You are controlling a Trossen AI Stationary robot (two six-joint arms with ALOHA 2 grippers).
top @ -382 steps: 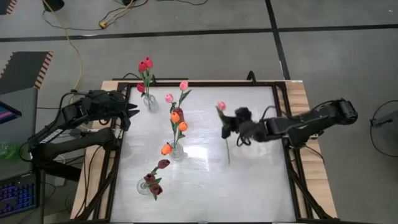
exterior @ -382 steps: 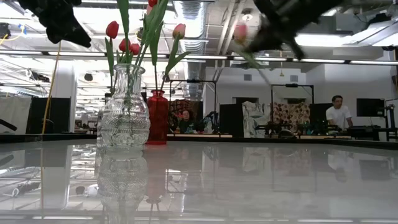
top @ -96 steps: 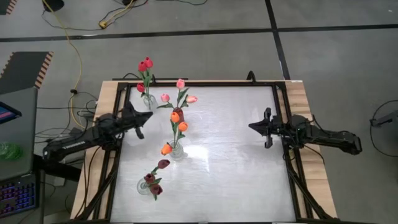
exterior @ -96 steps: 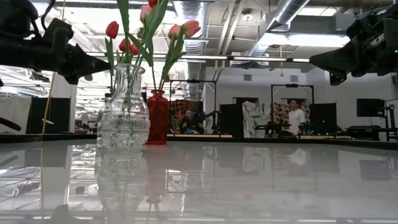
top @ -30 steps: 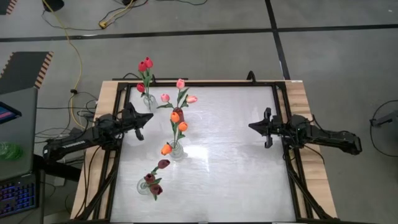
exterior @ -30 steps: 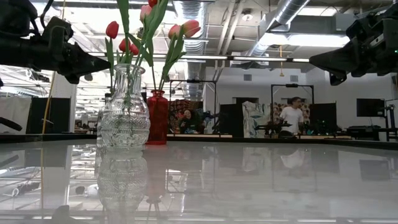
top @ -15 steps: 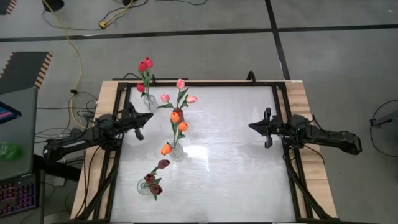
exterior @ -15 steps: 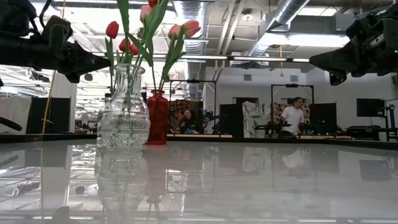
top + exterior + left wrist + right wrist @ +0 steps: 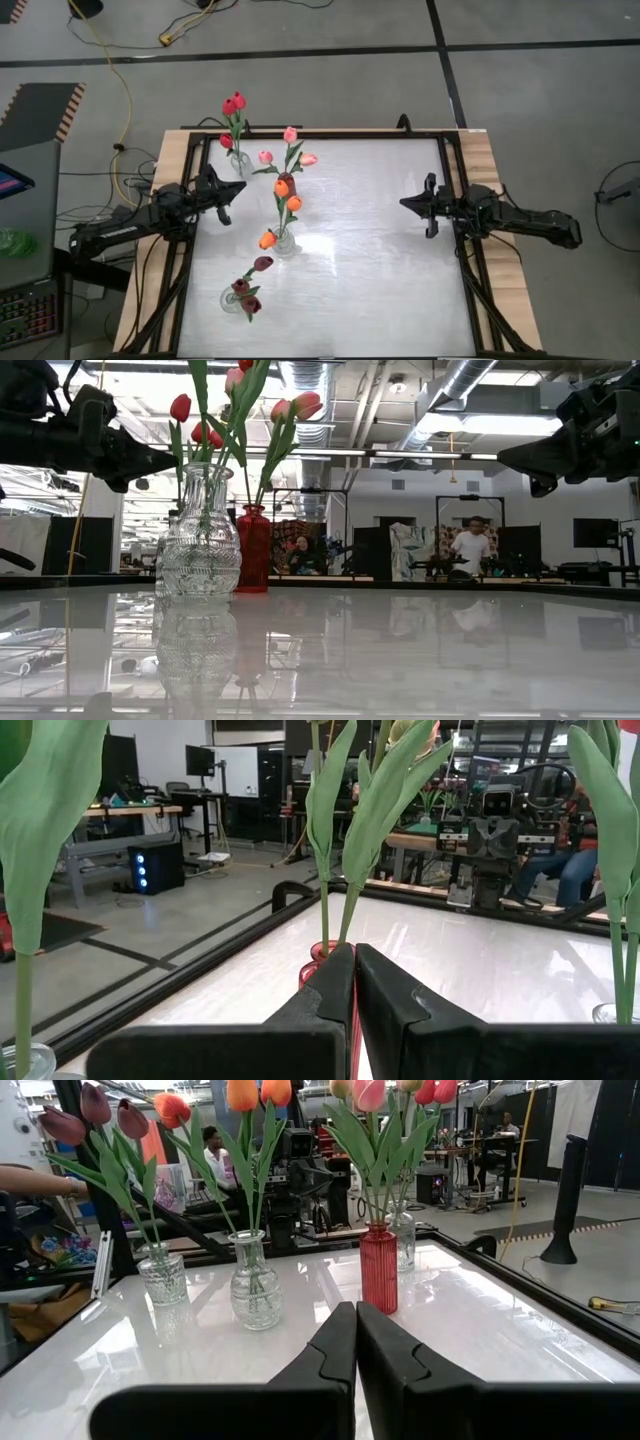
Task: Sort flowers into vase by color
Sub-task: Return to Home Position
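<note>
Held well above the table's (image 9: 380,290) left side, the left gripper (image 9: 230,196) has its fingers pressed together on nothing. Opposite it, at the right edge, the right gripper (image 9: 405,203) is pinched closed and empty too. All the flowers stand in vases on the left half: red tulips (image 9: 233,103) in the corner vase (image 9: 241,163), pink tulips (image 9: 290,135) in the red vase (image 9: 378,1268), orange tulips (image 9: 281,187) in the big clear vase (image 9: 254,1280), and maroon tulips (image 9: 250,303) in the small clear vase (image 9: 230,298). A person (image 9: 470,545) stands in the room behind.
</note>
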